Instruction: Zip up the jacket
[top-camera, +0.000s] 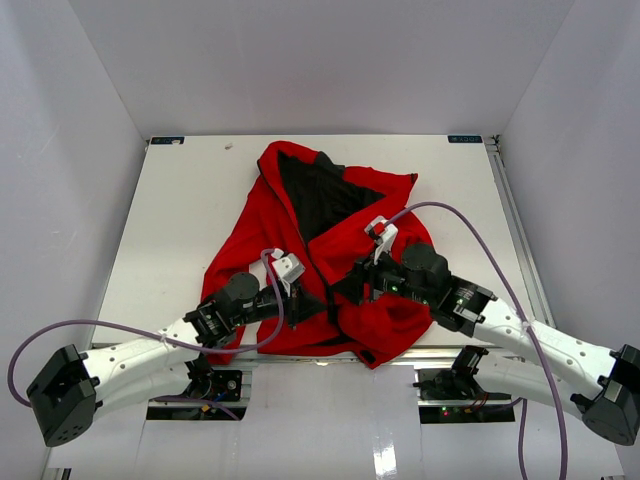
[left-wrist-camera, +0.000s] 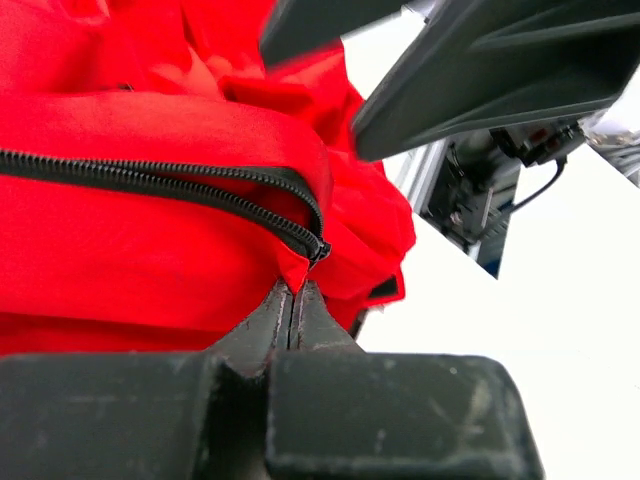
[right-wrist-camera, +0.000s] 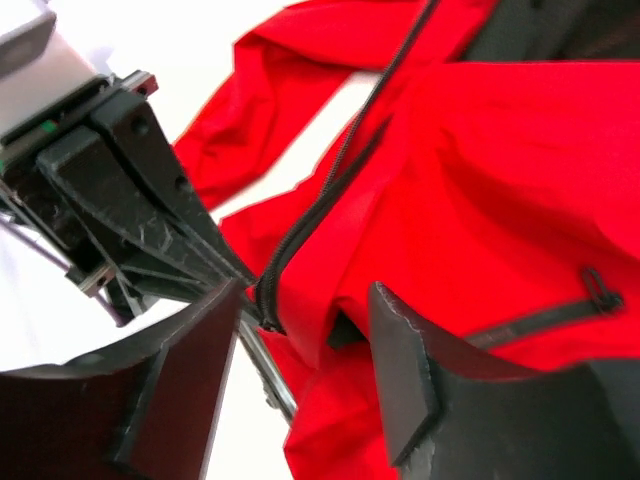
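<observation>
The red jacket lies spread on the white table, its front open at the top so the black lining shows. The dark front zipper runs down to its lower end near the table's front edge. My left gripper is shut on the jacket's red hem right below that zipper end. My right gripper stands open just beside it, its fingers on either side of the zipper's bottom end and a fold of red cloth. The pocket zip lies to the right.
The jacket's hem hangs near the table's front edge, by the metal rail. White walls enclose the table on three sides. Purple cables loop from both wrists. The two grippers stand almost fingertip to fingertip.
</observation>
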